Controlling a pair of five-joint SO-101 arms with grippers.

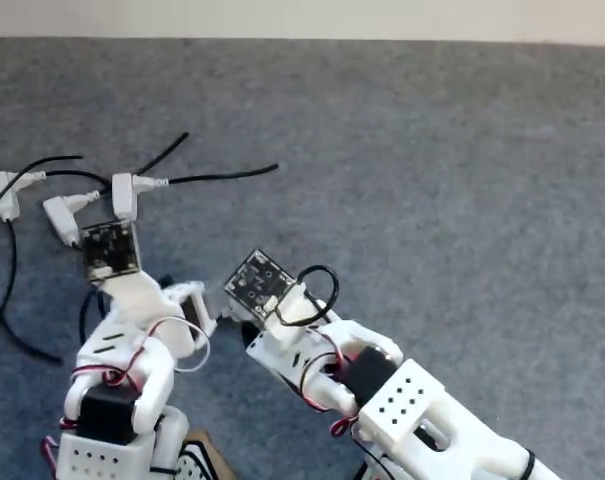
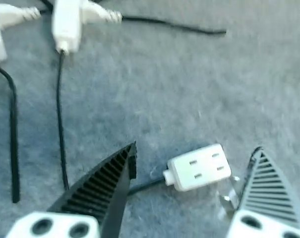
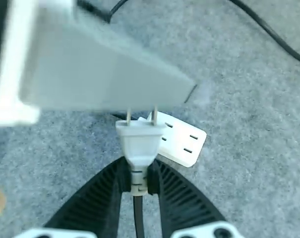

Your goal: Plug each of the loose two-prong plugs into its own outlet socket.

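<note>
Grey carpet (image 3: 249,99): white plug (image 3: 139,141) in right gripper (image 3: 138,171), prongs beside outlet socket (image 3: 182,144)

outlet socket (image 3: 187,141): partly behind plug (image 3: 138,141) | cord (image 1: 12,245): cut by high view's edge | white arm part (image 3: 90,74): blurred

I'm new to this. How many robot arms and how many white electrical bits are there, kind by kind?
Robot arms: 2
Plug held by the right gripper: 1
Socket lying free: 1
White connector pieces clearly seen at the far left: 3
Total: 7
</note>
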